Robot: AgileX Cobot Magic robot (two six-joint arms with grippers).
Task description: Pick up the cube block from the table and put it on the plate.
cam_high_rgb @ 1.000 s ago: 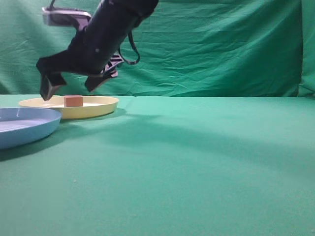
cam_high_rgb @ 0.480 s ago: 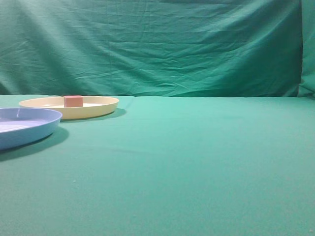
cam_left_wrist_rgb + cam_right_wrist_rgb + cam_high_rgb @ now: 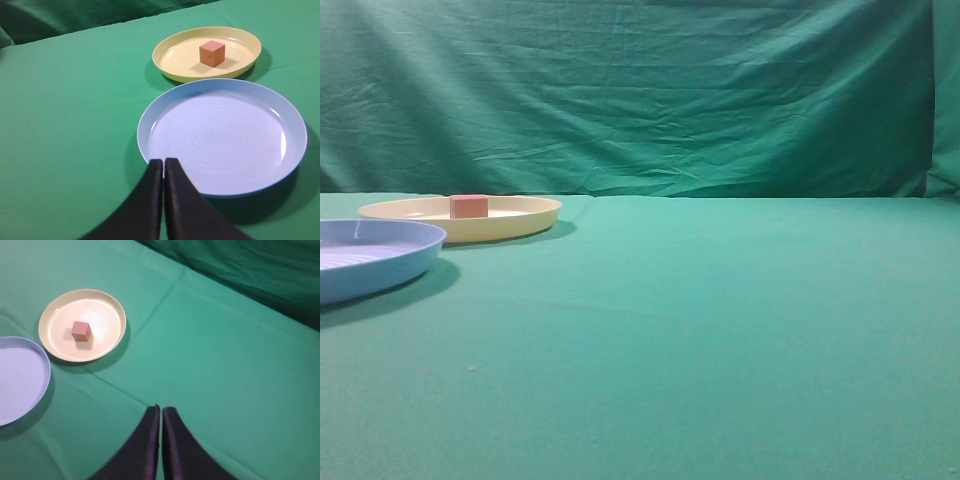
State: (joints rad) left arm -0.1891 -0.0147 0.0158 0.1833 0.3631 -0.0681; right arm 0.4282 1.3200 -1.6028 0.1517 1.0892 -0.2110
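Presently, small pinkish-red cube block (image 3: pixel 212 52) is seated on shallow cream plate (image 3: pixel 170 60), both grippers, left gripper (image 3: pixel 163 165) and right gripper (image 3: pixel 160 412), are clenched empty and well clear; little risk is judged, save dislodgement by a returning arm.

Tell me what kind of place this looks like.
Probably a staged robot test bench, not a home. Plain green cloth covers the table and hangs as a backdrop; the only props are a pale yellow round plate holding a small reddish cube block and a light blue ridged plate.

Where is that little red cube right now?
The cube sits inside the yellow plate, near its middle, on the table's left side, just beyond the empty blue plate.
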